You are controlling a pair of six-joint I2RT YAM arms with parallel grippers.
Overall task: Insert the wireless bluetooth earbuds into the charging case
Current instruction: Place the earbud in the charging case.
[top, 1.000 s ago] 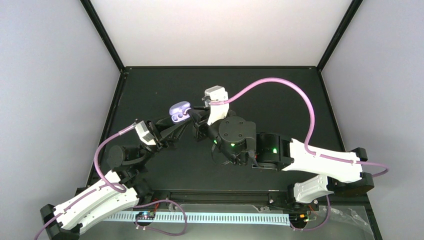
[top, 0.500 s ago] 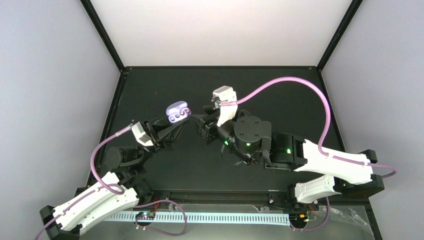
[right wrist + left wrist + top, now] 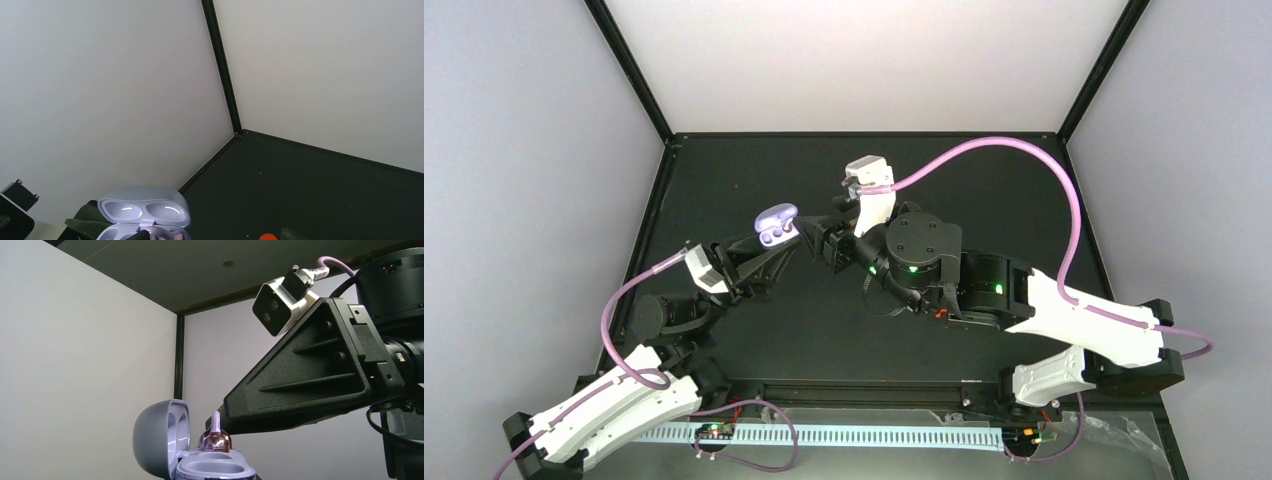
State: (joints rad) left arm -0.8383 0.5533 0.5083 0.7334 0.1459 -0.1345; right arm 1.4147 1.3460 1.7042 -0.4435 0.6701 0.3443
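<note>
The charging case (image 3: 776,223), pale lavender, is held up off the table with its lid open, and my left gripper (image 3: 782,242) is shut on its base from below. In the left wrist view the lid (image 3: 159,441) stands upright, and one purple earbud (image 3: 215,438) sits stem-up in the far well. The near well (image 3: 214,467) looks empty. My right gripper (image 3: 817,238) is just right of the case and open, with one black finger (image 3: 300,385) hanging beside and above the bud without touching it. The right wrist view shows the case (image 3: 145,207) at the bottom edge.
A small red bit (image 3: 267,236) shows at my right gripper's fingers. White walls close the back and sides, meeting at a black corner post (image 3: 220,65). A purple cable (image 3: 1024,150) arches over the right arm.
My right gripper has opened, let go of the earbud in the case, and drawn back a little to the right. The left gripper and case shifted slightly left.
</note>
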